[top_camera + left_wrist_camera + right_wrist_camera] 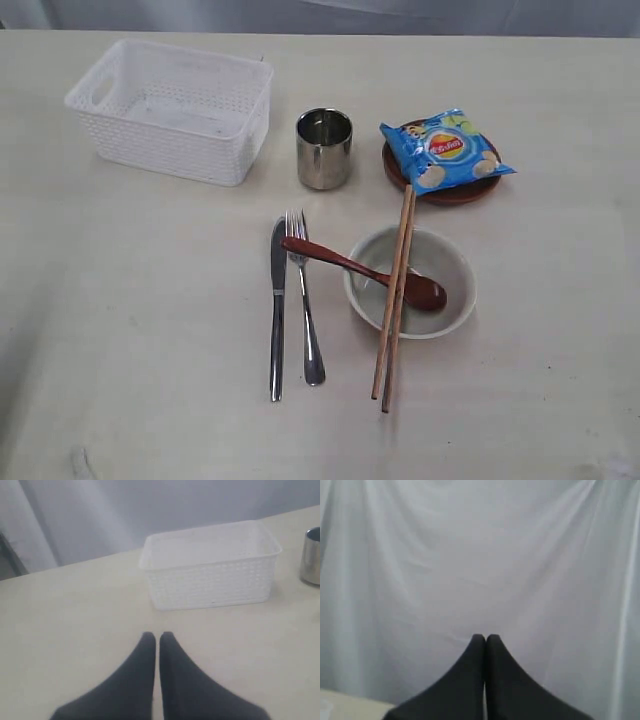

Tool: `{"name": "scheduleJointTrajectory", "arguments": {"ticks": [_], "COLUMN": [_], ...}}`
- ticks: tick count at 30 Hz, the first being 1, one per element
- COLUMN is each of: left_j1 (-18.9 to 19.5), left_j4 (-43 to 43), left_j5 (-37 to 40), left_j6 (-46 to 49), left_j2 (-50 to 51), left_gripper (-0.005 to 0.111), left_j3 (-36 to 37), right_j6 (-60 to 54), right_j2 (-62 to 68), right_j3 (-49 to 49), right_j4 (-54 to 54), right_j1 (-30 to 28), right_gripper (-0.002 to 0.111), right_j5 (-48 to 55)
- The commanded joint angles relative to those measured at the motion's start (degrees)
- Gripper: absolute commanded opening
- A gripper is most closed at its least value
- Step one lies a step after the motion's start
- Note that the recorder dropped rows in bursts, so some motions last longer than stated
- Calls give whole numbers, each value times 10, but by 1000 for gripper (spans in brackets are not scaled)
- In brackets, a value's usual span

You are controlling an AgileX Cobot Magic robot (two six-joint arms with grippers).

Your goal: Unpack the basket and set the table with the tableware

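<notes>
The white basket (pixel 172 108) stands empty at the back left of the cream table (pixel 130 330); the left wrist view also shows the basket (pixel 210 570). A steel cup (pixel 324 148) stands beside it. The knife (pixel 277 305) and fork (pixel 304 300) lie side by side. The red-brown spoon (pixel 360 270) rests from the fork into the pale bowl (pixel 410 282). Two chopsticks (pixel 394 300) lie across the bowl. The brown plate (pixel 450 190) sits under the blue crisp bag (pixel 445 150). My left gripper (pixel 157 636) is shut, empty, above bare table. My right gripper (pixel 485 638) is shut, facing a curtain. Neither gripper shows in the exterior view.
A pale grey curtain (pixel 480 555) hangs behind the table's far edge. The steel cup (pixel 312 555) shows at the edge of the left wrist view, beside the basket.
</notes>
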Motion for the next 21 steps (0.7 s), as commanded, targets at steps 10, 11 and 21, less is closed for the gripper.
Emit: {"name": "scheduleJointTrajectory", "arguments": {"ticks": [10,11,21], "left_j1": [1,1,1], "left_j4": [0,0,0], "left_j5": [-4,-4,-4], "left_j6": [1,1,1], "left_j2": [-2,-2,-2], "left_gripper": [3,3,3], "left_j3": [2,2,2], "right_j6": [8,40,83], "right_j2": [-3,-3,-3], "right_j3": [122,122,122], "right_j4": [-32,-32,-32], "right_j1": [-42,-42,-42], "right_gripper": [0,0,0], "right_j5": [213,213,207]}}
